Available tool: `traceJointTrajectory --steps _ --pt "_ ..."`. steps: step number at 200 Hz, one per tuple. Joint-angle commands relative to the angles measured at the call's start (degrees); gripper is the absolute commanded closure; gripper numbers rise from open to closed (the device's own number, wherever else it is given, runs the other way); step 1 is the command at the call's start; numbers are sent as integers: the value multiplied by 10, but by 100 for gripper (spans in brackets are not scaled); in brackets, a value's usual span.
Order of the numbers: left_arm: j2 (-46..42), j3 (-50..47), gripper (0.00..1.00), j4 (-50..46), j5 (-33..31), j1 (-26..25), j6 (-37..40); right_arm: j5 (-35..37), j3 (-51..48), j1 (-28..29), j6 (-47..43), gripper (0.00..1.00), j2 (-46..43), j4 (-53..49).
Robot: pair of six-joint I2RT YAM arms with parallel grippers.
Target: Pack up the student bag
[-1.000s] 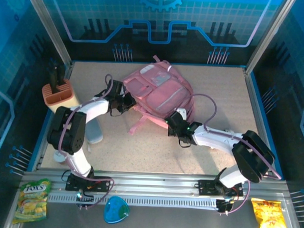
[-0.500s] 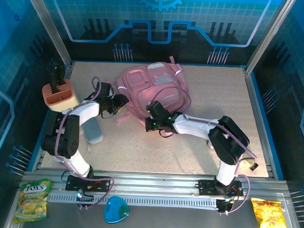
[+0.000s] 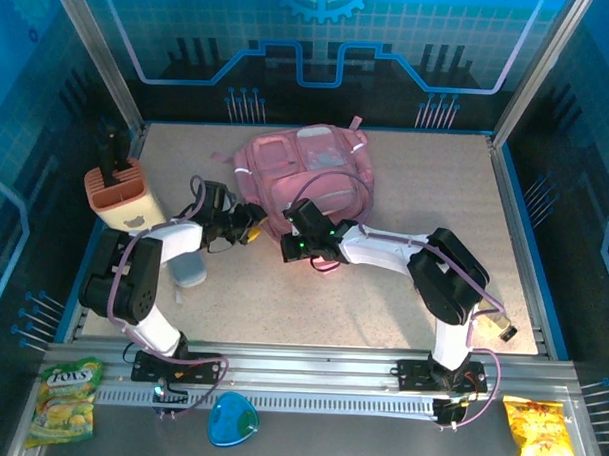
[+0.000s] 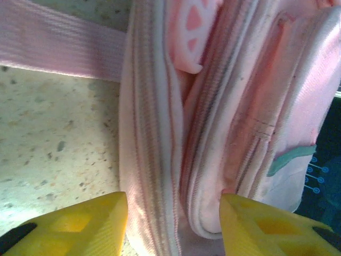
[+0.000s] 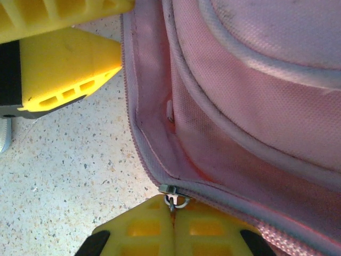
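Now, from the bag's left: our left claw sits at the near-left corner of the bag. Its fingers stand moderately apart, with the seamed edge between them and not visibly squeezed. We would close there on the fabric beside the zip track, firmly, to anchor the bag. Just right of it, at the same corner, our right claw is pinched tight on the small metal zip pull. We judge the step to be opening the zip. The pull should travel low along the track and never lift away from the bag, or it may slip from so thin a grip. The bag itself lies flat on the table, toward the far side.

As for writing, a green sweet packet well to the bag's near-left reads "FOX'S". The yellow packet to the bag's near-right is too small to read, and we can read no label on the bag.
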Motion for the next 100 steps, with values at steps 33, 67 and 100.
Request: traceJointTrajectory --steps 33,67,100 --pt "44 9 66 32 6 -11 -21 -2 5 8 -3 100 2 2" --pt "47 13 82 21 -13 -11 -9 39 -17 5 -2 100 -19 -20" --pt "48 20 93 10 -20 -7 6 74 -93 -18 7 100 -86 -9"
